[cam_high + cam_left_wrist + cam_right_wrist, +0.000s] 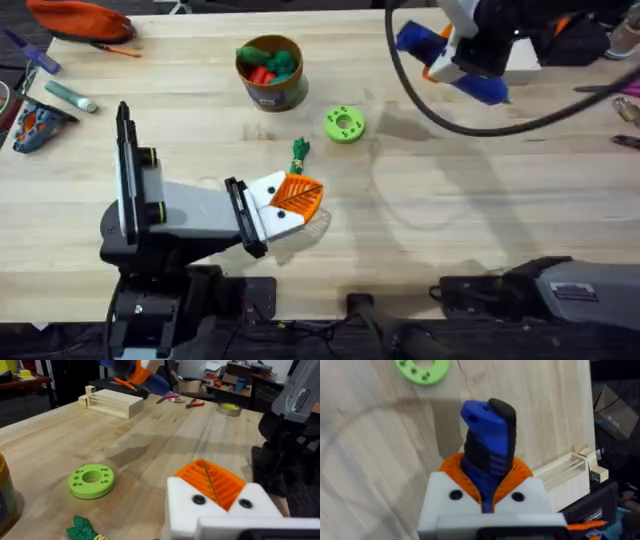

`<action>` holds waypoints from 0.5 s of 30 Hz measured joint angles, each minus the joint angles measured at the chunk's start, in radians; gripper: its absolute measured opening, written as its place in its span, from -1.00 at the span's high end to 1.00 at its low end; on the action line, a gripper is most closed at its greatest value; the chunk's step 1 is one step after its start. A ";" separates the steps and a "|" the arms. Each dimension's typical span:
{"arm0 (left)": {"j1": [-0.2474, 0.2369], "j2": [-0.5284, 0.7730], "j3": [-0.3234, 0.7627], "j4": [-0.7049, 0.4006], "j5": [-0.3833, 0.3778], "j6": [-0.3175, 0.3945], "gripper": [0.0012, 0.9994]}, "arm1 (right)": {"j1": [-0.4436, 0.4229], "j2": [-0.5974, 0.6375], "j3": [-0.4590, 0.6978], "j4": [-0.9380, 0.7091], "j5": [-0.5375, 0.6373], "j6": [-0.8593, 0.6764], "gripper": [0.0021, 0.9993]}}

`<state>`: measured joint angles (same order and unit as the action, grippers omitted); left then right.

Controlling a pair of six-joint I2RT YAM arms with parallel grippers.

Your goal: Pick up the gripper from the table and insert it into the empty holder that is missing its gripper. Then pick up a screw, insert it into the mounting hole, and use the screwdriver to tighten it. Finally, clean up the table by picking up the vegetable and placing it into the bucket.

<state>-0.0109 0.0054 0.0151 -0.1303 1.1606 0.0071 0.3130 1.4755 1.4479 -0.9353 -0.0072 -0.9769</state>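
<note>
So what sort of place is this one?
Likely a robotics lab or workshop: a wooden workbench, pliers and tape on it, cluttered desks behind.

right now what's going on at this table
The right gripper is shut on the blue screwdriver and holds it raised above the far right part of the table. The left gripper, shut with nothing between its orange pads, hovers well above the table near the middle. The green toy vegetable lies on the wood just beyond it, not yet in the bucket, which already holds other toy produce. A lime-green disc lies nearby.
</note>
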 joint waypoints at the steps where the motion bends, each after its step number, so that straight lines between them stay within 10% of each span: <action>1: 0.000 0.000 0.000 0.000 0.000 0.000 0.99 | -0.009 0.017 0.000 -0.003 0.015 -0.034 0.87; 15: 0.000 0.000 0.000 0.000 0.000 0.000 0.99 | -0.042 0.337 0.002 -0.077 0.102 -0.176 0.87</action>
<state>-0.0109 0.0054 0.0151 -0.1303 1.1606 0.0071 0.2714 1.8126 1.4498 -1.0126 0.0949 -1.1534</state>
